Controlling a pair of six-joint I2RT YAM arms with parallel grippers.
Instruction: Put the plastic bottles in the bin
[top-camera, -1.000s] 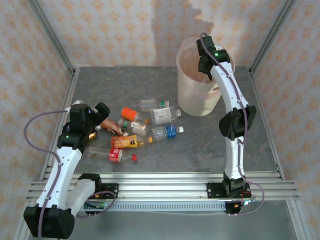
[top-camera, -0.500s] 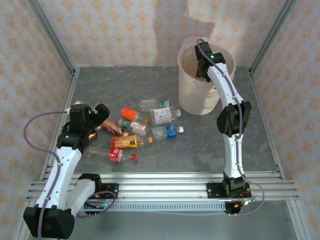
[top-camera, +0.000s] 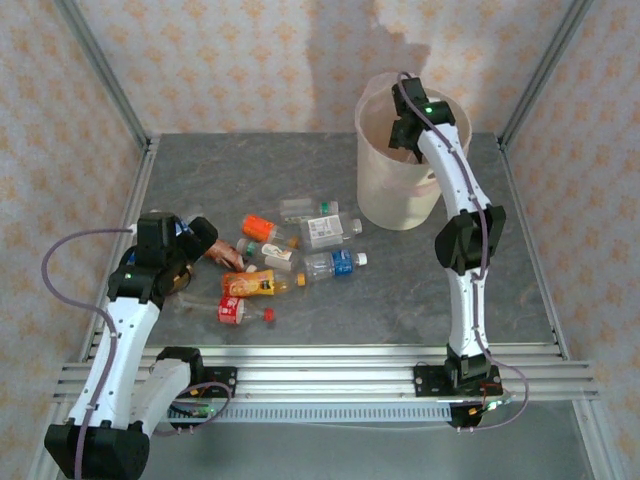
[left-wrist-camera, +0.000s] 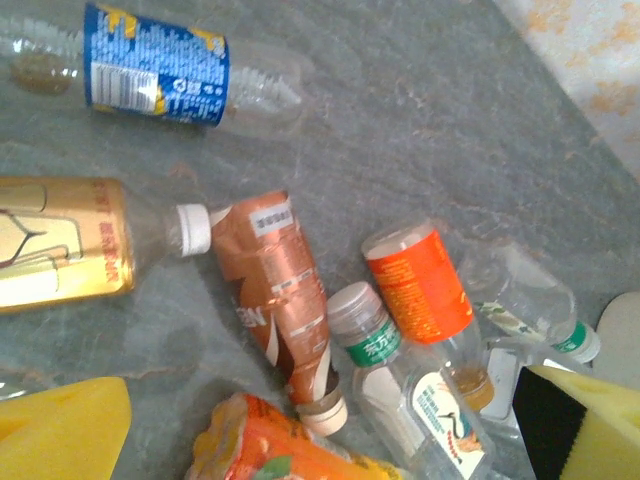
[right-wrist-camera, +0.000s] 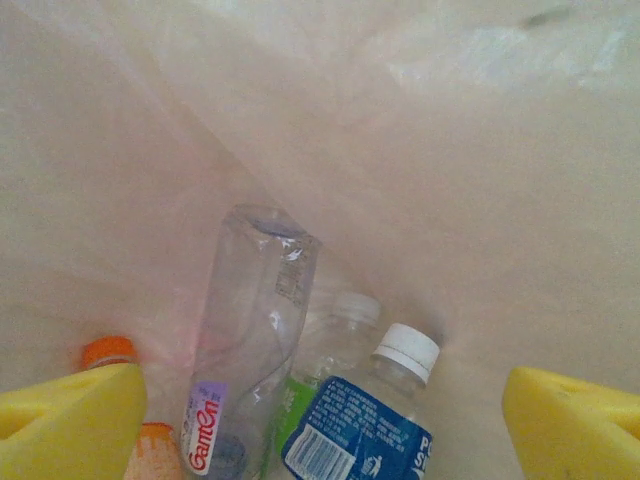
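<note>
On the grey table (left-wrist-camera: 430, 120) lie plastic bottles (left-wrist-camera: 155, 65), a copper-labelled bottle (left-wrist-camera: 278, 290) beside an orange-labelled bottle (left-wrist-camera: 418, 283).

bin (top-camera: 385, 200): cream, pinkish liner | table (top-camera: 400, 290): mottled grey | wall (top-camera: 230, 70): peach floral

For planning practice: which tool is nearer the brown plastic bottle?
Left. The left tool hovers over the bottle; the right tool is inside the round cream plastic bin.

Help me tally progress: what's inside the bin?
Inside the bin, against its pinkish liner: a tall clear bottle, a blue-labelled bottle with white cap, a green-labelled one behind, and an orange cap. Their lower ends are cut off or hidden behind the right gripper's pads.
</note>
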